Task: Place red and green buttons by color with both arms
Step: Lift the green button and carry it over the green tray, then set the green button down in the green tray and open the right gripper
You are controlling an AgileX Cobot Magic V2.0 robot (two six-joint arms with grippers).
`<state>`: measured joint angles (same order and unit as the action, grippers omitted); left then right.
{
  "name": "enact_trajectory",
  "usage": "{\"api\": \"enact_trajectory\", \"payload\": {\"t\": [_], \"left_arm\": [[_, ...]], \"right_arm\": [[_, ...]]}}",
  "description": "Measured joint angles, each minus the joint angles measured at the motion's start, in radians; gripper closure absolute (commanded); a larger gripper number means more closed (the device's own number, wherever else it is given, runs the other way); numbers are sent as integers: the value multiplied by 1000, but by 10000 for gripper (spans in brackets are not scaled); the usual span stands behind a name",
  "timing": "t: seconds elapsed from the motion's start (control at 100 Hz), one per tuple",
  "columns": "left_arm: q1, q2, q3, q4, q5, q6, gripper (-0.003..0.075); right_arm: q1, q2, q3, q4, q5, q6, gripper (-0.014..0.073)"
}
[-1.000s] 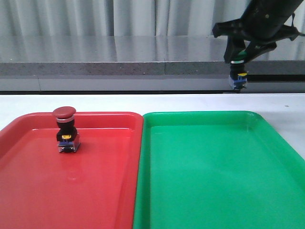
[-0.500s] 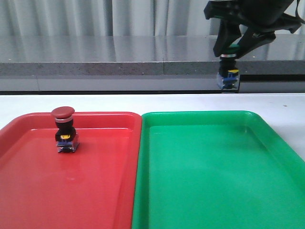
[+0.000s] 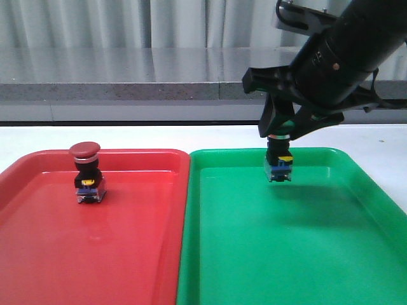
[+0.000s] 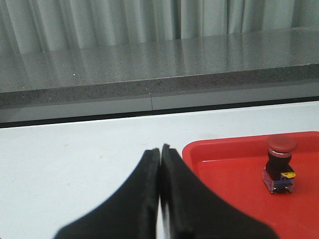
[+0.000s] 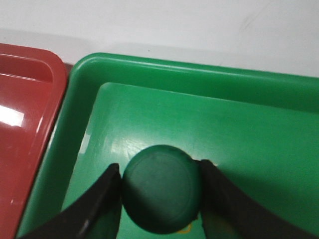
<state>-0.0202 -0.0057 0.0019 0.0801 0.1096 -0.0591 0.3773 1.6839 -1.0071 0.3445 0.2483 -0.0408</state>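
Observation:
The red button (image 3: 88, 173) stands upright in the far left part of the red tray (image 3: 127, 254); it also shows in the left wrist view (image 4: 280, 164). My right gripper (image 3: 281, 130) is shut on the green button (image 3: 279, 164), holding it by its cap just above the far part of the green tray (image 3: 286, 254). In the right wrist view the green cap (image 5: 160, 187) sits between the two fingers (image 5: 99, 204), over the green tray (image 5: 239, 129). My left gripper (image 4: 160, 149) is shut and empty, over the white table beside the red tray (image 4: 229, 169). It is out of the front view.
The two trays lie side by side on a white table (image 3: 191, 136), red on the left, green on the right. A grey ledge (image 3: 127, 89) and curtains run along the back. The red tray's edge also shows in the right wrist view (image 5: 30, 99).
My right arm has come down and leftward with the green button, from high over the back ledge to just above the green tray. The red button has not moved.

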Motion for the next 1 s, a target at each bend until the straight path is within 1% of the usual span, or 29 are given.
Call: {"api": "enact_trajectory", "payload": {"t": [0.16, 0.52, 1.0], "left_arm": [[0, 0, 0, 0, 0, 0, 739], [0, 0, 0, 0, 0, 0, 739], [0, 0, 0, 0, 0, 0, 739]], "right_arm": [[0, -1, 31, 7, -26, 0, 349], [0, -1, 36, 8, -32, 0, 349], [0, -11, 138, 23, -125, 0, 348]]}}
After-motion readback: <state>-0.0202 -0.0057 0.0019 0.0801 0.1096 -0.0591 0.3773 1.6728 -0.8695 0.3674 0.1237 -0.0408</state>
